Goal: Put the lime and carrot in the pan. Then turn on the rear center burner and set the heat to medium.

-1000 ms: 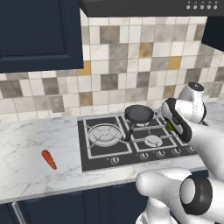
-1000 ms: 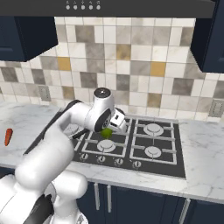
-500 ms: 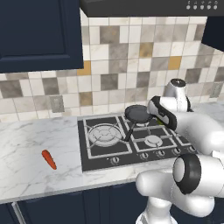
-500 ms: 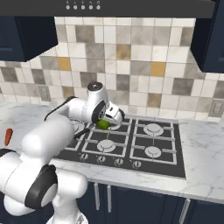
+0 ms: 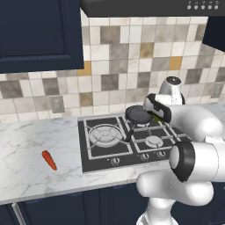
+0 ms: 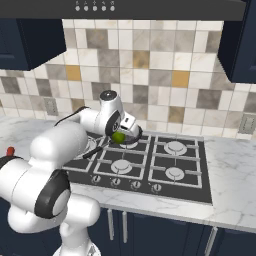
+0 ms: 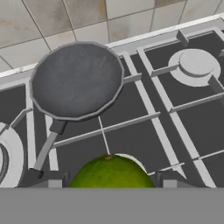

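Note:
My gripper [image 7: 109, 178] is shut on the lime [image 7: 111, 171], a yellow-green ball between the two dark fingertips [image 7: 40, 177]. In the left base view the gripper [image 5: 156, 116] holds the lime [image 5: 157, 117] just right of the black pan [image 5: 138, 114]; in the right base view the lime [image 6: 118, 137] hangs at the pan's [image 6: 133, 135] near rim. The pan [image 7: 78, 79] is empty, sits on the rear centre grates and covers the rear center burner. Its handle [image 7: 46, 148] points toward the cooktop's front left. The carrot [image 5: 49, 160] lies on the marble counter far to the left, its tip [image 6: 9, 150] toward the counter's front.
The black cooktop [image 6: 190, 186] has a large ringed burner [image 5: 104, 134] on its left, small capped burners [image 6: 176, 147] on its right and a row of knobs [image 6: 122, 182] along its front. A tiled wall stands behind, a range hood [image 6: 150, 7] above.
The gripper has carried the lime left and toward the back wall, from over the front centre burner to the pan's edge. Pan and carrot have not moved.

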You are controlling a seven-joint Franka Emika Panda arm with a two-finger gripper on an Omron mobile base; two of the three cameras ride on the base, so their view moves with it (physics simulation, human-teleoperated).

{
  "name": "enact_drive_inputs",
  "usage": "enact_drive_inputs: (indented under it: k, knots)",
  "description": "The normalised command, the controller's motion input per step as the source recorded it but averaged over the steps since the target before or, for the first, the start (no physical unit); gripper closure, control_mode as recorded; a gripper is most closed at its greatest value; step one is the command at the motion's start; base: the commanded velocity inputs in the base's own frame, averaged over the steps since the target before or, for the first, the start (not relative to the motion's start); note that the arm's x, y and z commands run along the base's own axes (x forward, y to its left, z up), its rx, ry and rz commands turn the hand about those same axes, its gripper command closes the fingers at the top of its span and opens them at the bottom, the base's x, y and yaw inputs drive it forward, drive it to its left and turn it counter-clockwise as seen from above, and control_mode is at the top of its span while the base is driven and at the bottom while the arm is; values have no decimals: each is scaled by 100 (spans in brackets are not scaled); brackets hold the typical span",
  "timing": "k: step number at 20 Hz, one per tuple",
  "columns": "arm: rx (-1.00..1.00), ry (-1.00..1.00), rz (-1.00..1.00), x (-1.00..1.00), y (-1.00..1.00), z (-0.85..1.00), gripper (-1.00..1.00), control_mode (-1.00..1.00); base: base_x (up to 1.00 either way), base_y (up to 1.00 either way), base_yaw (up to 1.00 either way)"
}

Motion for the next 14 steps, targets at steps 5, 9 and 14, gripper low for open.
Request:
enact_drive_inputs:
  k: [5, 9, 14]
  knots:
    - [0, -1, 0, 33, 6, 0, 100, -100, 0, 0, 0]
    - [0, 0, 0, 31, 1, 0, 100, -100, 0, 0, 0]
    - [0, -2, 0, 18, 6, 0, 100, -100, 0, 0, 0]
